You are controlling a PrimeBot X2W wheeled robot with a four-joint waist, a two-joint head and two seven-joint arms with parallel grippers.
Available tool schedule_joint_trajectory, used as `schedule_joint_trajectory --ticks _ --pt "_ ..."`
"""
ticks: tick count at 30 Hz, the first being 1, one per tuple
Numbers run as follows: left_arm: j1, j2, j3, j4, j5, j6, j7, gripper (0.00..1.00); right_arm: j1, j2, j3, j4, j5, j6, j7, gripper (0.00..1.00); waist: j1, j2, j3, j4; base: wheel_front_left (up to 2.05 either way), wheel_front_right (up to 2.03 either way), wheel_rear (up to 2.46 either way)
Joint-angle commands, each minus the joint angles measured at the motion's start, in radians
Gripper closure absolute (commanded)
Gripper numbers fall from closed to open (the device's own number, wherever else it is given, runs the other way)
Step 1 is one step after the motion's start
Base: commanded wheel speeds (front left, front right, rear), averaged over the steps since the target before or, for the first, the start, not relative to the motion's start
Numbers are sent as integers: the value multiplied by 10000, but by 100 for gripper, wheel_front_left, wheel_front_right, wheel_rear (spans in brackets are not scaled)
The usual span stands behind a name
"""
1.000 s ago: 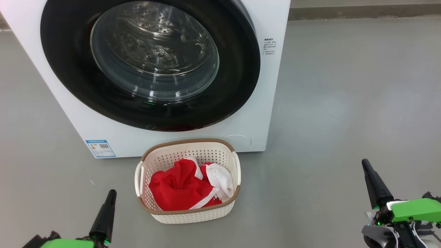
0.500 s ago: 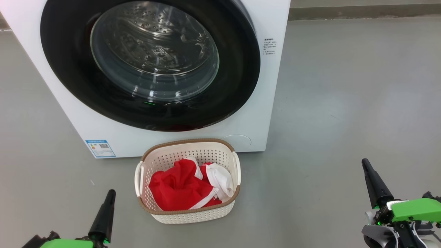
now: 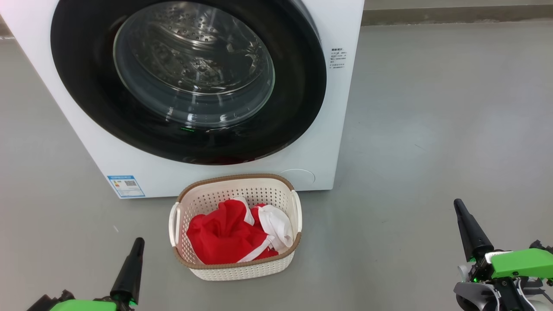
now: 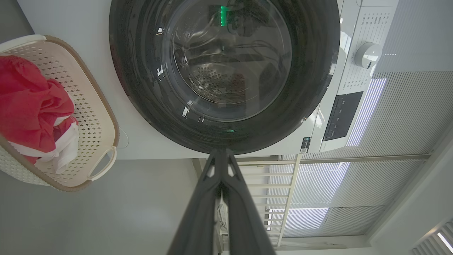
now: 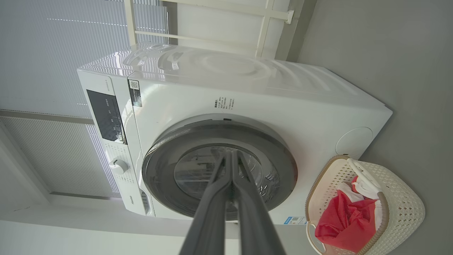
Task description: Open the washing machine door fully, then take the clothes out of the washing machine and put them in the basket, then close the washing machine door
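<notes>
In the head view, your left tool and right tool are both clenched on nothing, low on either side of the basket. The basket stands on the grey floor just before the washing machine, with the clothes inside it, and the washing machine door is shut. Your left wrist view lines its closed fingers up with the door's black rim, with the basket off to the left and pale blinds beyond. Your right wrist view aims at the door glass, with the basket at lower right.
</notes>
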Motion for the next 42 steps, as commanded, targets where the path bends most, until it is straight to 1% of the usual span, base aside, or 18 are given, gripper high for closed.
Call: schedule_joint_trajectory --ticks 1,42 --pt "-422 118 369 -203 -12 -98 61 100 -411 -110 144 -245 26 4 78 100 0 0 0 0 0 0 0" --pt "-426 67 438 -201 47 -94 116 100 -415 -47 59 -234 -47 4 147 100 0 0 0 0 0 0 0"
